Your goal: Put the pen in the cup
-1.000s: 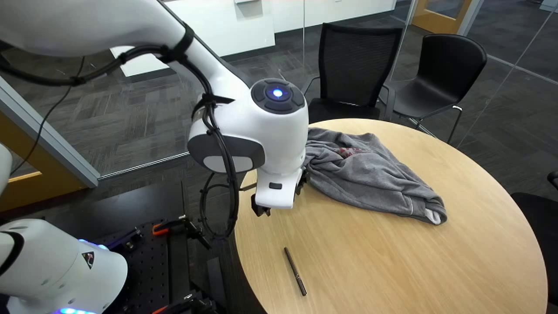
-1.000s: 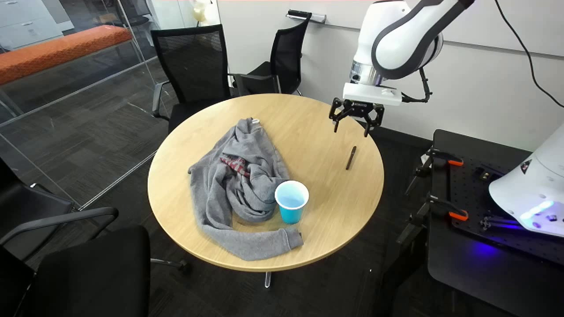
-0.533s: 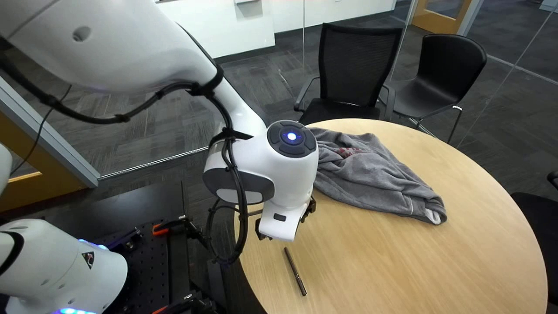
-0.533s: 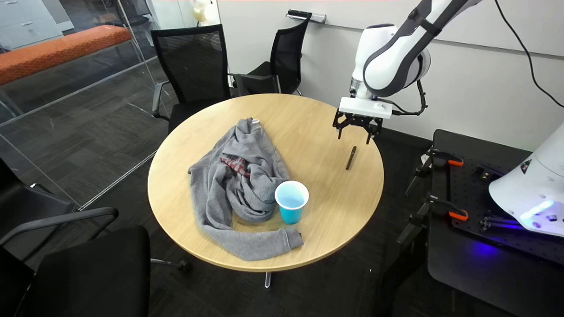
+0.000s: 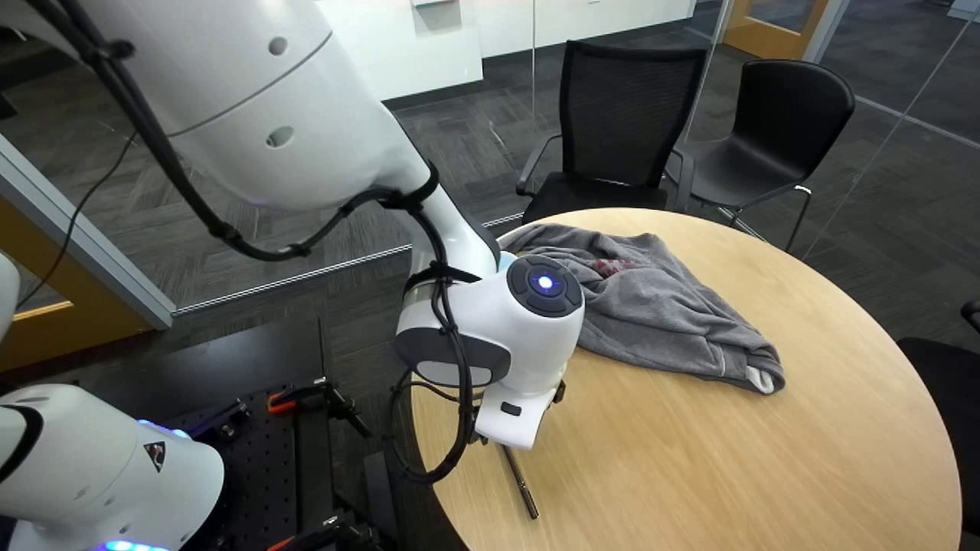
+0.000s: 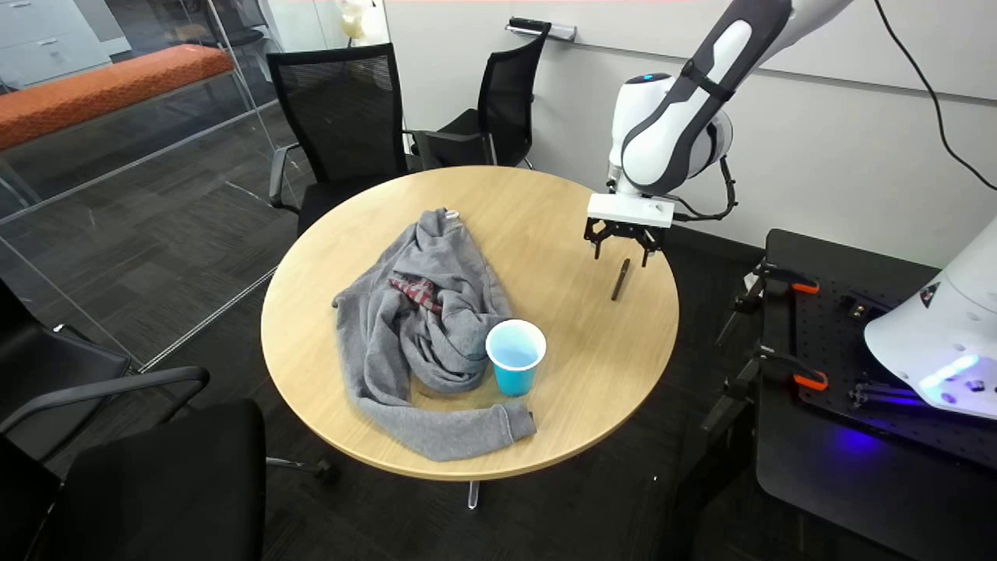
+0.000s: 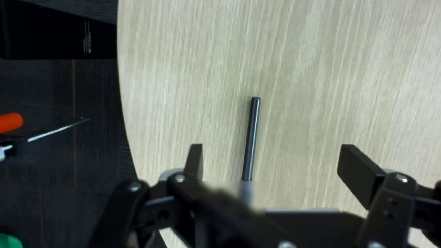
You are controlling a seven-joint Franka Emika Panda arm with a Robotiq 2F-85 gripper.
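Observation:
The thin black pen (image 6: 621,279) lies flat on the round wooden table, close to its edge. It also shows in an exterior view (image 5: 522,484), its far end hidden by the arm. My gripper (image 6: 621,255) is open and empty, above the table by one end of the pen. In the wrist view the pen (image 7: 252,137) lies below and between the open fingers (image 7: 270,158), nearer the left finger; its lower part is blurred and hidden. The light-blue cup (image 6: 515,379) stands upright against the grey cloth; only a sliver of it (image 5: 506,260) shows behind the arm in an exterior view.
A crumpled grey cloth (image 6: 420,312) covers part of the table (image 6: 576,374) and also shows beside the arm (image 5: 658,306). Black chairs (image 6: 339,117) stand around the table. A black stand (image 6: 849,460) with orange-tipped clamps is beside the robot base.
My gripper has moved down and toward the pen, staying open. The cup's rim has come into sight behind the arm in an exterior view. The pen, cup and cloth have not moved.

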